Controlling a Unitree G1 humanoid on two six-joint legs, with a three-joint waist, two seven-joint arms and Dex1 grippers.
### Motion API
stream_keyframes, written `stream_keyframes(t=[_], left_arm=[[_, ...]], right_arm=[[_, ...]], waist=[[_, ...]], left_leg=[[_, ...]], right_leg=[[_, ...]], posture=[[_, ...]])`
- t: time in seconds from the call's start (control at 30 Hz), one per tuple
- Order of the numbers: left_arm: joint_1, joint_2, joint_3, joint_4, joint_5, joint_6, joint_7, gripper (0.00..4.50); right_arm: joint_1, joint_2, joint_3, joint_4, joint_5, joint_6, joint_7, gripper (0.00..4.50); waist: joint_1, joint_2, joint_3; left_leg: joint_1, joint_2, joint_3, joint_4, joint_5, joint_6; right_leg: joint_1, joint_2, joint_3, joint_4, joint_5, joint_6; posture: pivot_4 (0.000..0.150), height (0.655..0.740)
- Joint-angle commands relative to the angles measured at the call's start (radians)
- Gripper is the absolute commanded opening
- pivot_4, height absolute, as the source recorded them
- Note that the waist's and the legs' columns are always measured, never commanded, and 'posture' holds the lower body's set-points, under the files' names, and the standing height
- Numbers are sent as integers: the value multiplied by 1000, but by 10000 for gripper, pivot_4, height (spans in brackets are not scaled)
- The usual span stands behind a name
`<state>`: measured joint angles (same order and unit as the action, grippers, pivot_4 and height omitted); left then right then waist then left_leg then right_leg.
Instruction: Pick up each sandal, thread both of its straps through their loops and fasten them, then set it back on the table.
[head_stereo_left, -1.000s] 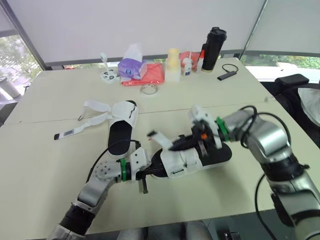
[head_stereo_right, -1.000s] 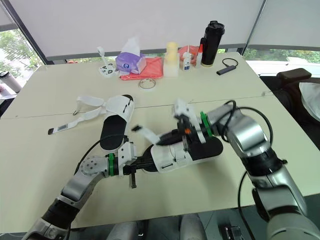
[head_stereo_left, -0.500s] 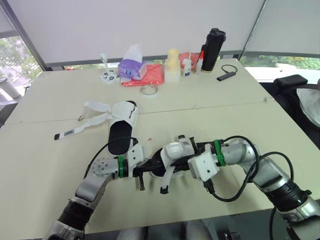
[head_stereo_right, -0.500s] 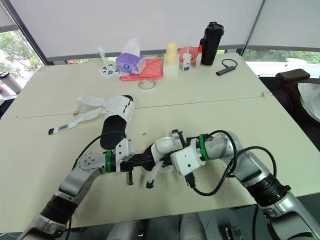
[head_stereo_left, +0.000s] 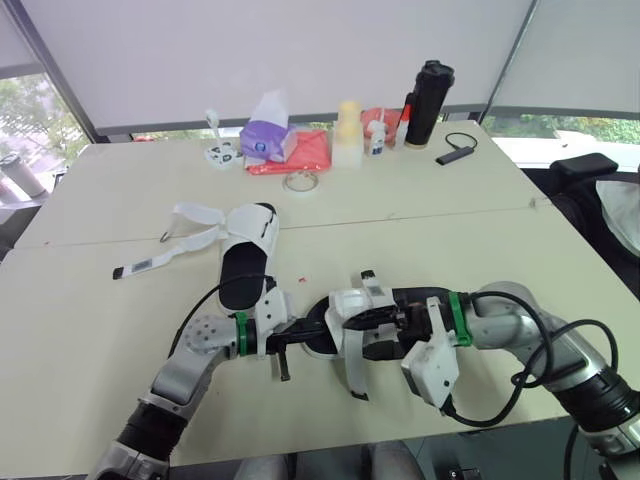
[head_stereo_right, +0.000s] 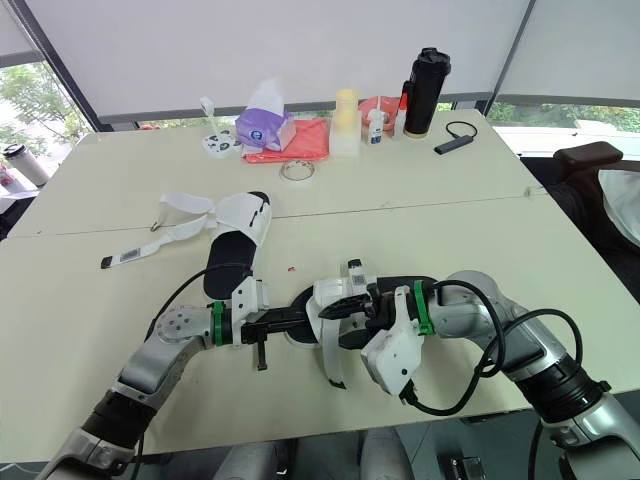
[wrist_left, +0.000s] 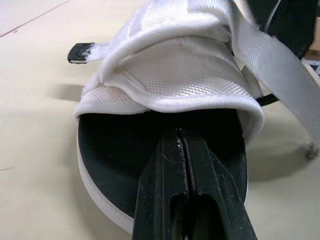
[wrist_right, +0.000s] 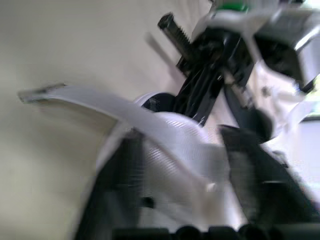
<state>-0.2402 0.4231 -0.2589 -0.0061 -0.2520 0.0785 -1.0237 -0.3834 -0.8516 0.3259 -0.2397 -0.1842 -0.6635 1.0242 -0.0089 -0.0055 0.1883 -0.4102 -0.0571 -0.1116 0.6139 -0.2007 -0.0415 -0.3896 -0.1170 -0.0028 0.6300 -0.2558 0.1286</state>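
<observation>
Near sandal (head_stereo_left: 348, 308) lies by the table (head_stereo_left: 90, 300) front edge, one strap hanging loose. Left gripper (wrist_left: 180, 137): fingers pressed together, tips on the black footbed. Right gripper (wrist_right: 182, 165): fingers opening at the white upper. Second sandal (head_stereo_left: 245, 255) mid-table, unstrapped. Far edge: tissue box (head_stereo_left: 265, 138), tissue sticking out; lidded black flask (head_stereo_left: 427, 90).

A pale cream table (head_stereo_left: 440, 200) spreads across the room, with a thin seam (head_stereo_left: 420, 215) running across where two tabletops meet. Behind it hangs a wide white blind (head_stereo_left: 300, 50), crossed by slanting dark frame bars (head_stereo_left: 45, 70). Green trees in daylight show through windows at the far left (head_stereo_left: 25, 110) and far right (head_stereo_left: 590, 125). A black chair (head_stereo_left: 585, 165) stands just beside the table's right edge.
</observation>
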Motion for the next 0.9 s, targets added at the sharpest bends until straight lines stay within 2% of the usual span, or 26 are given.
stream_keyframes(t=[0.03,0.07,0.37,0.43,0.57,0.73,0.9], left_arm=[[-1,0,0,14,4,-8,-7,0],[-2,0,0,15,4,-9,-9,0],[-18,-6,-1,44,10,-26,-25,0],[-21,-9,-4,51,11,-33,-26,0],[-25,-18,-8,59,13,-39,-26,0],[-25,-27,-14,58,16,-39,-23,0],[-26,-34,-15,56,20,-38,-20,0]], right_arm=[[35,-44,-3,-39,-8,-44,8,42762],[45,-59,-9,-54,12,-34,16,44505],[166,-257,-74,-117,134,-12,85,44505],[214,-305,-109,-127,258,151,119,44505],[277,-421,-190,-237,713,759,151,44505],[115,-440,-180,-230,1187,1425,112,44505],[11,-335,-177,-179,1392,1748,11,44505]], waist=[[1,0,0],[3,-1,0],[0,-1,1],[0,-1,1],[2,-1,1],[0,-1,1],[10,-1,1]], left_leg=[[0,0,0,0,0,0],[0,0,0,0,0,0],[0,1,0,0,0,0],[0,1,-1,0,0,0],[0,2,-2,0,0,0],[0,3,-2,0,0,1],[-5,2,-2,0,-1,1]], right_leg=[[0,0,0,0,0,0],[0,0,0,0,0,0],[0,-2,1,0,-1,0],[0,-2,2,0,-1,0],[0,-3,2,-1,-1,0],[0,-3,2,-1,-1,-1],[-4,-3,2,-3,-1,-1]], posture=[[1500,7400],[1500,7400],[1500,7400],[1500,7400],[1500,7400],[1500,7400],[1500,7400]])
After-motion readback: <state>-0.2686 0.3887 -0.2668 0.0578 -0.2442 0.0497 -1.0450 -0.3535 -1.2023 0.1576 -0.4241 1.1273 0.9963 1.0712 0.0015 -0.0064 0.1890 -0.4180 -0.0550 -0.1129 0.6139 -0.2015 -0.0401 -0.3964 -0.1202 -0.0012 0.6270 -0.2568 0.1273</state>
